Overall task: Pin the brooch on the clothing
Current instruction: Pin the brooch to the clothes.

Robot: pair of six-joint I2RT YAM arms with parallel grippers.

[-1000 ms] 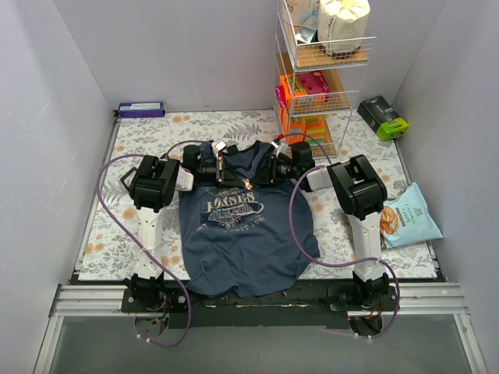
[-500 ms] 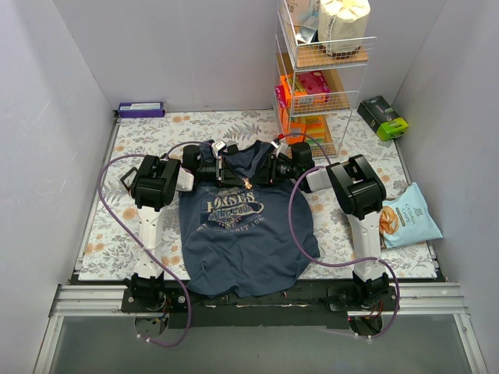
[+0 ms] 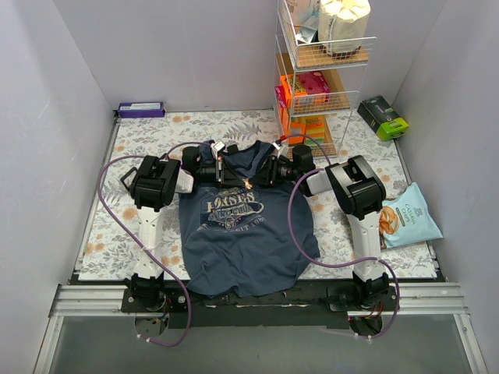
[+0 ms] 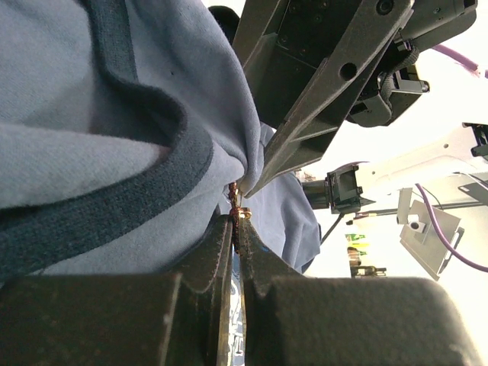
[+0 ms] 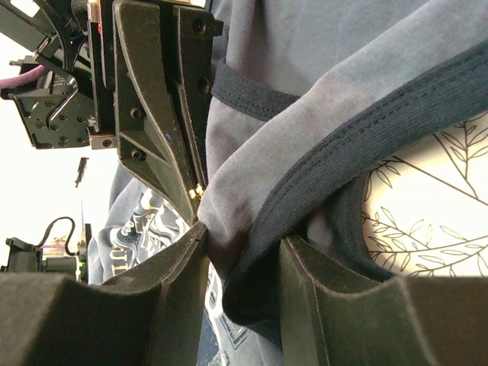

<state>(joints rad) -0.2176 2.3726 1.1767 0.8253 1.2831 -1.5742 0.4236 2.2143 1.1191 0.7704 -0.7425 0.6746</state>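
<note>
Over the last second the right gripper (image 3: 265,170) has stayed still at the neckline, while the left arm and the top have kept their place. The top (image 3: 242,234) lies print-up on the flowered mat (image 3: 117,202) between the two arms, with its hem toward the bases and its neck on the far side. The right gripper is clamped on a raised fold of the neckline, with the dark trim bunched between its fingers (image 5: 179,267). The left gripper is clenched on the small gold brooch (image 4: 239,207), which sits at its very tip and touches the pinched cloth. A fingertip of the other arm stands just beside it. From above, the brooch is a tiny glint just under the neck opening, above the print. A wire rack (image 3: 343,101) stands at the back wall, a little right of centre. Its top shelf holds a white bag (image 3: 343,23), its middle basket holds an orange and pink box (image 3: 308,84), and its lower shelf holds orange and yellow boxes (image 3: 313,125). A green box (image 3: 383,117) lies right of the rack, a pale snack bag (image 3: 409,216) lies beside the right arm, and a purple box (image 3: 141,109) lies against the back wall
</note>
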